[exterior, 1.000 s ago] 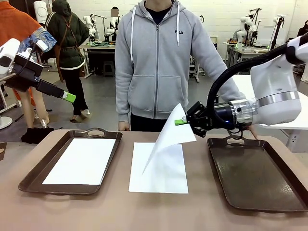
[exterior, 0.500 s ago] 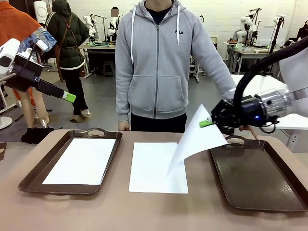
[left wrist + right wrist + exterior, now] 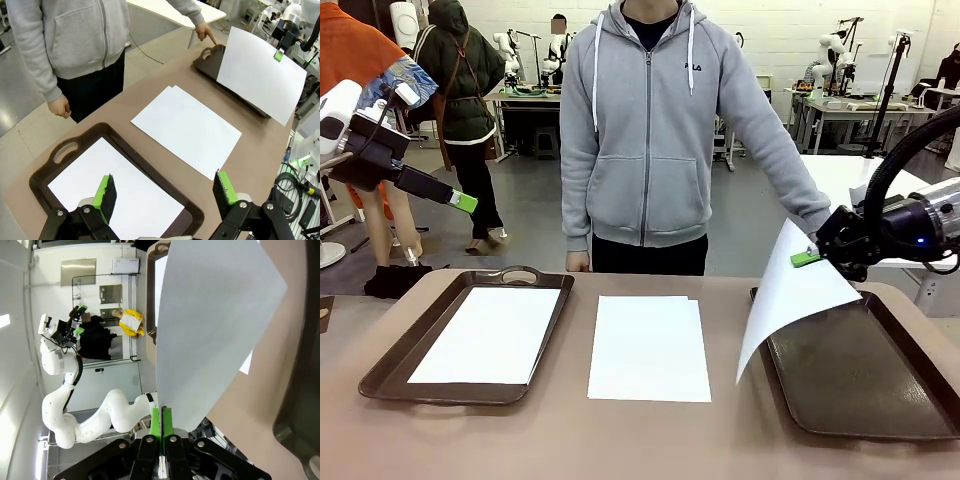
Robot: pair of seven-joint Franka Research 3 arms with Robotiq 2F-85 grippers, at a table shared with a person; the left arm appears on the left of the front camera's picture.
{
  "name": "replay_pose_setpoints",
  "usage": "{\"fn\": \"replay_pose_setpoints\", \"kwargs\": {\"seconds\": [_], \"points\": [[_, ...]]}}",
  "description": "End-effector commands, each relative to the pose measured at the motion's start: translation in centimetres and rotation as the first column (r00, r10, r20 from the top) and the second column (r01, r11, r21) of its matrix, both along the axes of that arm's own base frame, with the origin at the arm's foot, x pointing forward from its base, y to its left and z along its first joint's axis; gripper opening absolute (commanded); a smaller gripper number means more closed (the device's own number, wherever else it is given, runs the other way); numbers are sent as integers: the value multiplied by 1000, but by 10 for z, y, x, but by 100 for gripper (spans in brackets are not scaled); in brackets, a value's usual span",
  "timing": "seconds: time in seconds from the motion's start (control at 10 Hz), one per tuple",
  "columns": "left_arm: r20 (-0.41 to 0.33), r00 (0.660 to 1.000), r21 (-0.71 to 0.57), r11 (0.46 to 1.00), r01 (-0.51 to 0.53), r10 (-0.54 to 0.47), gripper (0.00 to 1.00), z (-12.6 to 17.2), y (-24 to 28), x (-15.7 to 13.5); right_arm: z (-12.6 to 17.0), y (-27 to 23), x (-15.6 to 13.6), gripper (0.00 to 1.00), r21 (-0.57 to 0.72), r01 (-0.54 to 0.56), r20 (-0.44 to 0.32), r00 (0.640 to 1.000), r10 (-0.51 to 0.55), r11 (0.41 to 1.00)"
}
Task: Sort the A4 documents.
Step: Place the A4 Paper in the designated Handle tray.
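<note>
Three lots of A4 documents show. One white sheet [image 3: 495,333] lies in the left brown tray [image 3: 390,365], and a small stack [image 3: 648,347] lies on the table between the trays. A third sheet [image 3: 795,290] hangs tilted over the left edge of the right tray [image 3: 865,375]. My right gripper [image 3: 807,257] is shut on the middle of its top edge. The right wrist view shows that sheet [image 3: 210,325] pinched between the closed green pads of my right gripper [image 3: 161,415]. My left gripper [image 3: 465,203] is open and empty, raised off the table's left side. In its wrist view the left gripper [image 3: 165,186] looks down on the left tray's sheet [image 3: 100,165].
A person in a grey hoodie [image 3: 645,130] stands at the far side. One hand [image 3: 205,34] points at the right tray's far handle; the other hand [image 3: 577,261] hangs by the table edge. The right tray's floor is bare. Other benches stand behind.
My right gripper has carried the held sheet rightward, from above the middle stack to over the right tray's left edge. The left arm has not moved.
</note>
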State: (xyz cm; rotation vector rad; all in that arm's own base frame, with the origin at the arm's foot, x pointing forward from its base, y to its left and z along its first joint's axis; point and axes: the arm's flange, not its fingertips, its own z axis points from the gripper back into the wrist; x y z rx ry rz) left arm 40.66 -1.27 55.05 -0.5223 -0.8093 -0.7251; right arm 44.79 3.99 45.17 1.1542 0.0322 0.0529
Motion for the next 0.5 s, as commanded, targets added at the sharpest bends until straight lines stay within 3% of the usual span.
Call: {"fn": "replay_pose_setpoints", "kwargs": {"seconds": [0.0,0.4], "points": [[1,1000,-10,1000,2,-2,100,0,1,0,2,-9,7,1,-31,-30,-1,1000,30,999],[1,1000,-10,1000,2,-2,100,0,1,0,2,-18,22,1,-44,-69,27,997,70,997]]}}
